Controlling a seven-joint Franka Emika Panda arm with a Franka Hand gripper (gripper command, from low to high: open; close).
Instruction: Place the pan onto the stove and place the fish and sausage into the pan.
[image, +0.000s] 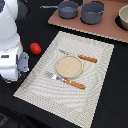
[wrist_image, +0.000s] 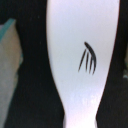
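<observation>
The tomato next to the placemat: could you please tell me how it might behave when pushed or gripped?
The tomato looks roundish, so a push would probably roll it across the dark table. Its glossy skin suggests it may slip under a squeeze. Being small, it is likely light.

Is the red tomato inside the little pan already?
No, the tomato lies on the dark table beside the striped placemat, far from the pan on the stove.
</observation>
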